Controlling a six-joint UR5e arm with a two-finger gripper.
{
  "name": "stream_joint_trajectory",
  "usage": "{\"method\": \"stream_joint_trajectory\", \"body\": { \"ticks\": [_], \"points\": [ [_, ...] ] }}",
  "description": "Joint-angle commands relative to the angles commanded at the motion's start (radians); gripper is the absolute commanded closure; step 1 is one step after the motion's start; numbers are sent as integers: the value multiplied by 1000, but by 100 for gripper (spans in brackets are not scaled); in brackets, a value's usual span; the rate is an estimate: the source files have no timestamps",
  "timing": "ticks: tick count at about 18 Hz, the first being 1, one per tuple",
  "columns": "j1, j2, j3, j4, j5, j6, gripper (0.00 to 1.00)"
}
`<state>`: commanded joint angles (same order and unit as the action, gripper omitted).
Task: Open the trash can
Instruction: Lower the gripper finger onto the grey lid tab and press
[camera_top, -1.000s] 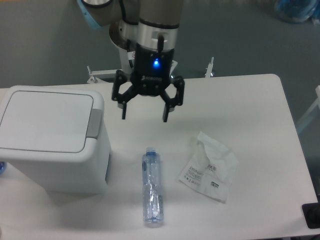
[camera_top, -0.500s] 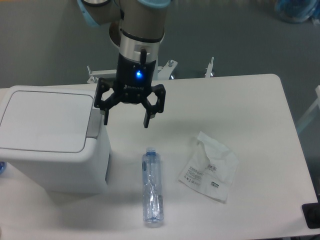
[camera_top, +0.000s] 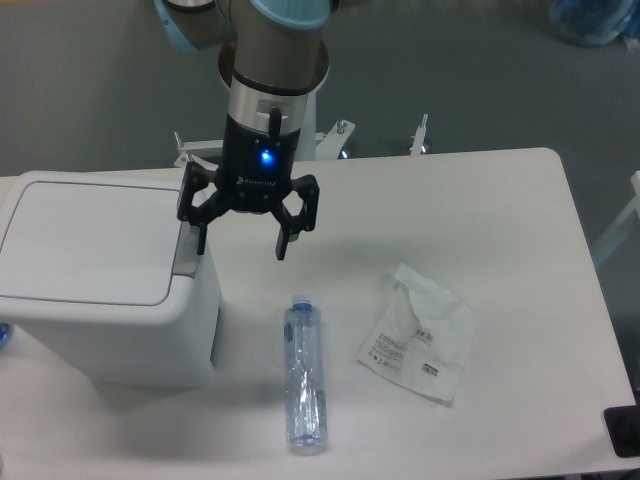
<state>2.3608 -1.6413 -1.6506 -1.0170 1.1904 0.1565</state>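
Jaws spread, trash can (camera_top: 100, 275) shut, packet (camera_top: 418, 335) print illegible

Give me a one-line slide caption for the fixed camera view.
Open claw beside the closed trash can near its grey tab; bottle and wrapper on table.

**Overhead view: end effector at the bin's tab edge**

White surface (camera_top: 500, 200) seen from above. The bin (camera_top: 100, 290) stands at the left, its flat lid (camera_top: 90, 240) closed and the grey tab (camera_top: 184, 256) on its right edge. The end effector (camera_top: 240, 240), carrying a lit blue light, hangs with its two fingers spread apart and pointing down; one fingertip (camera_top: 201, 243) lies over the tab's upper end, the other (camera_top: 280, 248) over bare surface to the right. Whether the fingertip touches the tab cannot be told. A clear bottle (camera_top: 304, 372) lies on its side near the front edge, just right of the bin. A crumpled white packet (camera_top: 420, 335) lies further right, apart from the bottle.
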Motion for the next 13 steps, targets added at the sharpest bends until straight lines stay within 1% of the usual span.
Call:
{"method": "stream_joint_trajectory", "body": {
  "ticks": [13],
  "points": [
    [-5, -5, -14, 5, 2, -2, 0]
  ]
}}
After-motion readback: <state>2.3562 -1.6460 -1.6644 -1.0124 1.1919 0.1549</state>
